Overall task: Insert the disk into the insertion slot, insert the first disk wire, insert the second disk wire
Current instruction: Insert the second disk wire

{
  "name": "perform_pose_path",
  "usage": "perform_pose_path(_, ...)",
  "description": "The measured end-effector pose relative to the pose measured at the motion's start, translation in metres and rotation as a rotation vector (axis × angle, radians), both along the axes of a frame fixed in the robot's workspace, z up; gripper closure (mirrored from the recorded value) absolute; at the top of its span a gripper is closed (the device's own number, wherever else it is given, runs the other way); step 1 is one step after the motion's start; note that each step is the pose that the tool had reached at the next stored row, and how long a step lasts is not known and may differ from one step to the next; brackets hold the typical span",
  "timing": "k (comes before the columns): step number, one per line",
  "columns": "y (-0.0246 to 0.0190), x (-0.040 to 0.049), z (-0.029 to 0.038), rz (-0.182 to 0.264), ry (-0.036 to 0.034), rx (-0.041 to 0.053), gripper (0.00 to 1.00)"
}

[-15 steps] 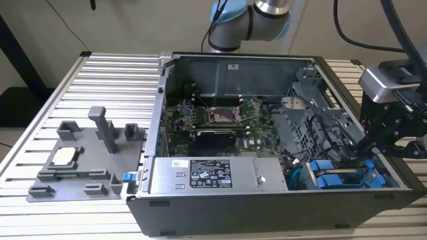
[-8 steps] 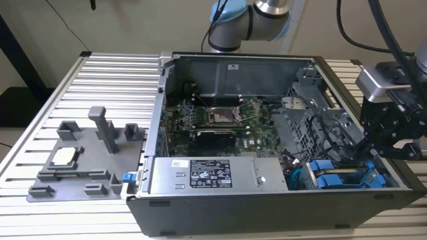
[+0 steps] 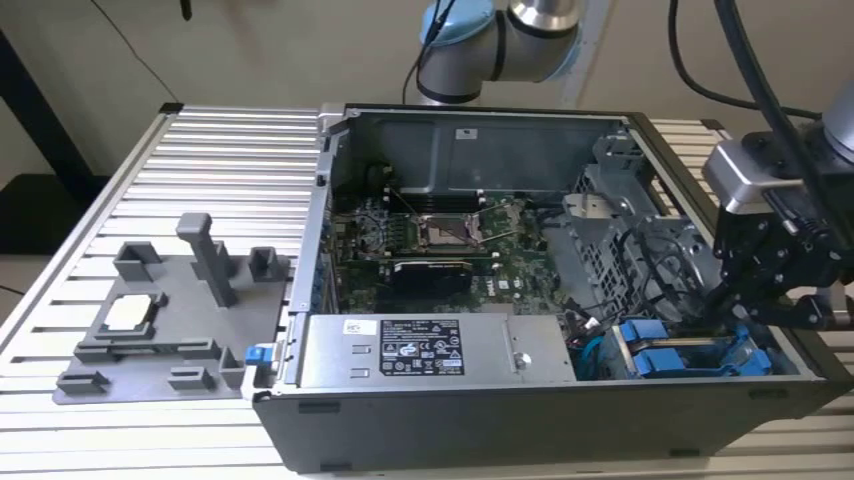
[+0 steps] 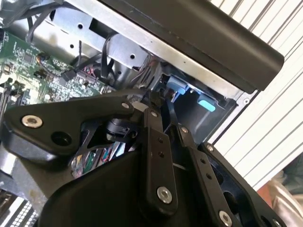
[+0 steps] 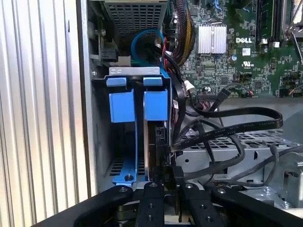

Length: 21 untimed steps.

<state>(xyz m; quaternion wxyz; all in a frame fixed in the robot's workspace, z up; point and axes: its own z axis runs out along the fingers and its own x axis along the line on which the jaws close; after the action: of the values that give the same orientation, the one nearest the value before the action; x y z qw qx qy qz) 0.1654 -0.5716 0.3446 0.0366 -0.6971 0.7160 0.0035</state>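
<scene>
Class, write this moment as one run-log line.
gripper: at drive cage, on black connector | blue-framed silver disk: seated in grey sheet-metal slot | black wires: loose

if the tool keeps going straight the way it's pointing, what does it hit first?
Most likely the rear edge of the disk in its insertion slot, directly ahead of the tool in the first wrist view. The black cables run close beside that line; depth is unclear.
</scene>
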Motion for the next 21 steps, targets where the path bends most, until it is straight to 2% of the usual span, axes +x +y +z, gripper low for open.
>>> perform_pose_path(4,-0.0004,-0.0001,-0.002,0.001,0.0,0.0037,0.81)
perform_pose_path(12,-0.0005,-0.0001,-0.0037,0.053,-0.0005,0.0076,0.81)
perform_pose_path(21,-0.001,-0.0001,-0.0085,0.057,-0.002,0.0085,0.81)
